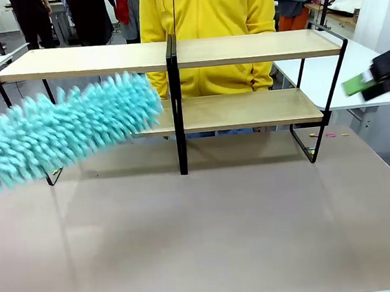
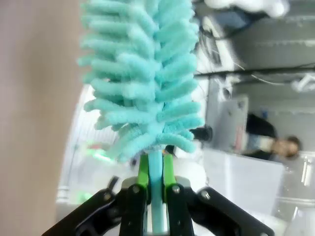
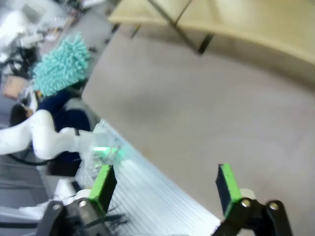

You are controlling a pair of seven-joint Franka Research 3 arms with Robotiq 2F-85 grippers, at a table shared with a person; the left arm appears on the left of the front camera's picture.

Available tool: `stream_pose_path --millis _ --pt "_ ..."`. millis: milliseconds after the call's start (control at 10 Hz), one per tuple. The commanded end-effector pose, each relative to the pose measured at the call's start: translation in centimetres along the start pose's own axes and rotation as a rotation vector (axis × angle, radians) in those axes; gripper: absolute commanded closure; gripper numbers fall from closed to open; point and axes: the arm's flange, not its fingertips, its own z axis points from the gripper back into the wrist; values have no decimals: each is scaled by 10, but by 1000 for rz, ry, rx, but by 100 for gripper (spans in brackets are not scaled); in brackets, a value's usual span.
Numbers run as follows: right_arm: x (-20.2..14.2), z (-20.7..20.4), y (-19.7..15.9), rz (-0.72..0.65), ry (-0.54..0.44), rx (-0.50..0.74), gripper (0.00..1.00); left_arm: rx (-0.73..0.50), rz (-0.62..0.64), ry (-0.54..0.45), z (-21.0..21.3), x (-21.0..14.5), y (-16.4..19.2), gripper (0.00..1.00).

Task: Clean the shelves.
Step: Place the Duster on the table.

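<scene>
we are holding a fluffy turquoise duster (image 1: 65, 127) in our left end effector (image 2: 155, 172), its green pads pinching the duster's thin handle. the duster's head is angling in from the left, its tip in the air in front of the left half of the lower board of the shelves (image 1: 247, 110), which are standing at the far side of the surface (image 1: 210, 234). we judge the duster is clear of the boards; next we would be lowering the head over the surface in front of the shelves, keeping clear of the black centre post (image 1: 176, 106). our right end effector (image 3: 165, 189) is hanging at the right with its fingers spread, holding nothing. the grey-brown surface is bare in front of the shelves, and a person in a yellow hoodie (image 1: 206, 14) is standing just behind them in a busy workroom.
</scene>
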Motion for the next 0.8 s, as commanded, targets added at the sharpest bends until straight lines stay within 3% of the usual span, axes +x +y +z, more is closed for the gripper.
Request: stream_pose_path --millis 0,200,300,400,500,600,700 --pt "-77 -63 -53 -610 227 147 0 -218 6 244 -4 14 40 87" --pt "-75 -41 -67 -631 125 153 0 -372 34 325 -44 20 89 87" --pt "-11 -35 -53 -294 143 114 0 -228 207 369 -44 18 99 87" --pt "-11 -35 -53 -294 143 114 0 -355 20 235 -57 20 85 87" --pt "-11 -35 -53 -294 143 114 0 -355 20 235 -57 20 85 87" --pt "-11 -35 -53 -294 143 114 0 -347 100 299 -66 20 110 87" --pt "-11 -35 -53 -294 143 114 0 -319 113 259 -71 26 131 87"
